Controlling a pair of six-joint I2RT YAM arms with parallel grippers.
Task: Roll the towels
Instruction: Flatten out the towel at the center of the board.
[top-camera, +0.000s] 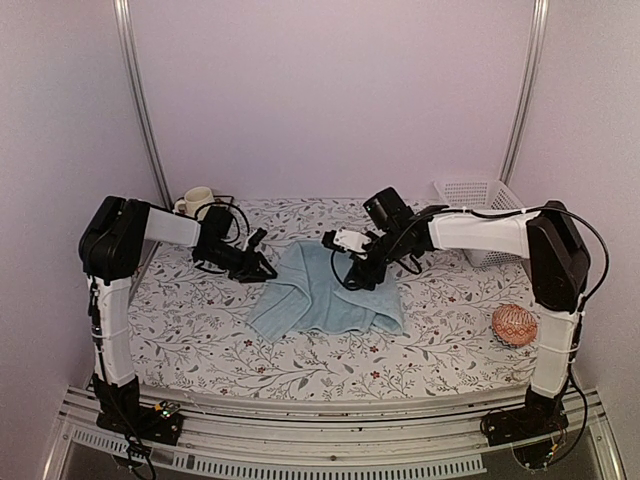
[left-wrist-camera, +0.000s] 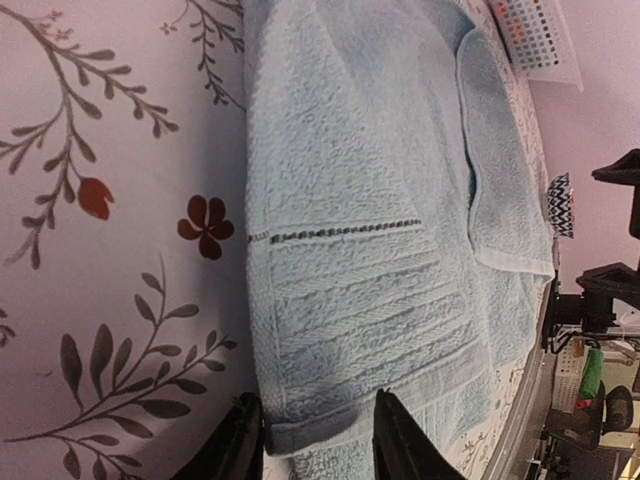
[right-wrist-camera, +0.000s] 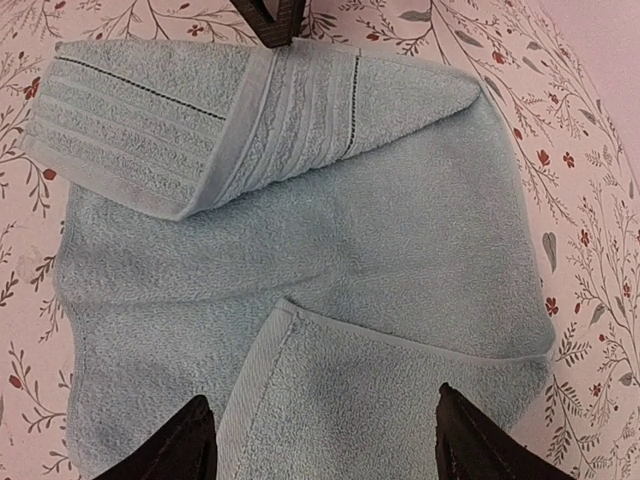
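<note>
Your left hand (left-wrist-camera: 318, 396) stands partly spread, with one finger on each side of the hemmed edge of the light blue towel (top-camera: 325, 290). The cloth between them does not look squeezed. Your right hand (right-wrist-camera: 325, 395) is spread wide over a folded-in corner of the same towel and grips nothing. The towel lies in the middle of the bench (top-camera: 200, 340). The white basket (top-camera: 480, 195) stands at the far right, and its inside does not show. A mug (top-camera: 197, 200) stands at the far left.
</note>
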